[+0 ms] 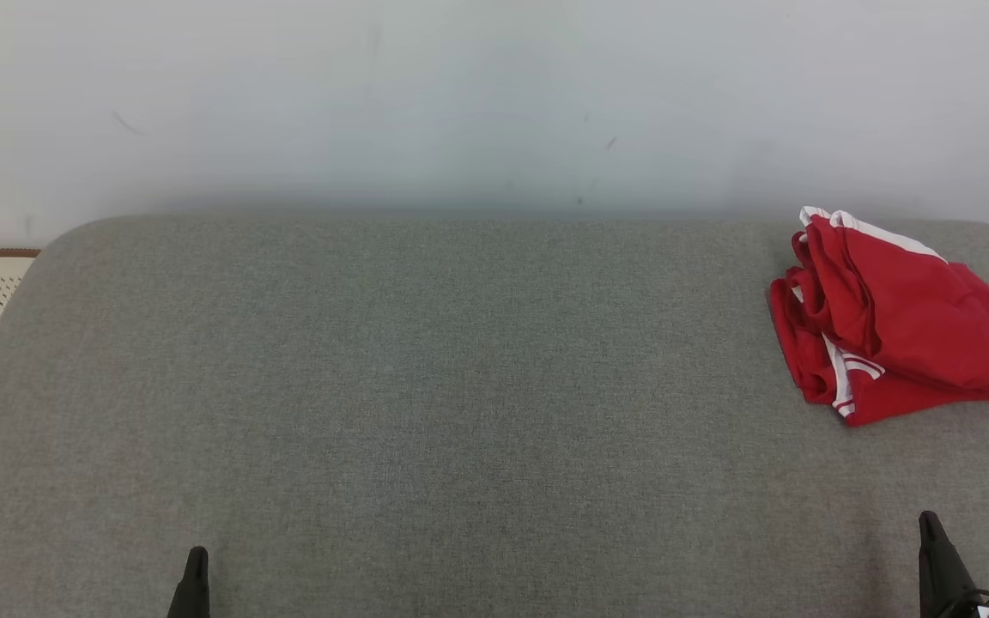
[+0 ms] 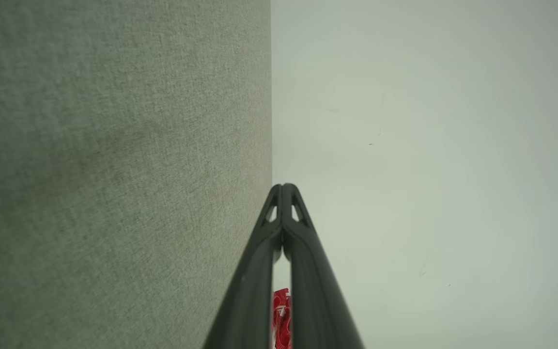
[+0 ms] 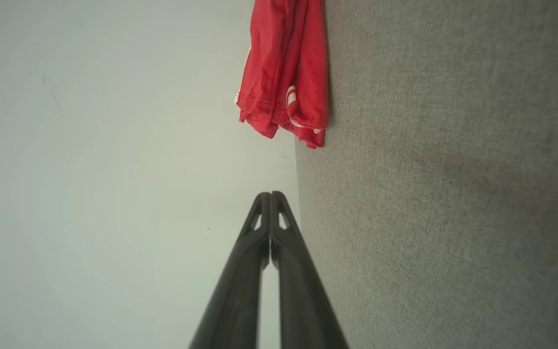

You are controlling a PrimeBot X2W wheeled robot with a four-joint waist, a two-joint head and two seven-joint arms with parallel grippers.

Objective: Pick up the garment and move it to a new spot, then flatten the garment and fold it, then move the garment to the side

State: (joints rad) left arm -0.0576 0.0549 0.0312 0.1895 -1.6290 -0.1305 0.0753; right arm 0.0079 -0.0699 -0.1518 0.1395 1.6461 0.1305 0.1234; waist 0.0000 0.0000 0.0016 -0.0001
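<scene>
Here's the picture: the red garment (image 1: 902,318), white trim showing, sits in a compact, rumpled bundle out at about 2 o'clock on the grey padded surface (image 1: 460,386), close to its far right edge and near the pale wall (image 1: 460,103). Layers are stacked on one another, but the edges are loose and not square. Left gripper (image 1: 196,571) is low at 7 o'clock, right gripper (image 1: 928,524) low at 5 o'clock, both well apart from the cloth. In each wrist view the two dark fingers are pressed together tip to tip, clenched on nothing. Which step is this? Hard call. A bundle off to the side with both arms parked fits a garment waiting to be picked up and carried to a new spot, and it fits just as well a garment folded, roughly, and already set aside. The pictures don't settle it. What can be said: the middle of the surface from 9 to 12 o'clock lies bare, and any reach for the cloth would need the fingers parted, with the right arm much the nearer of the two.
</scene>
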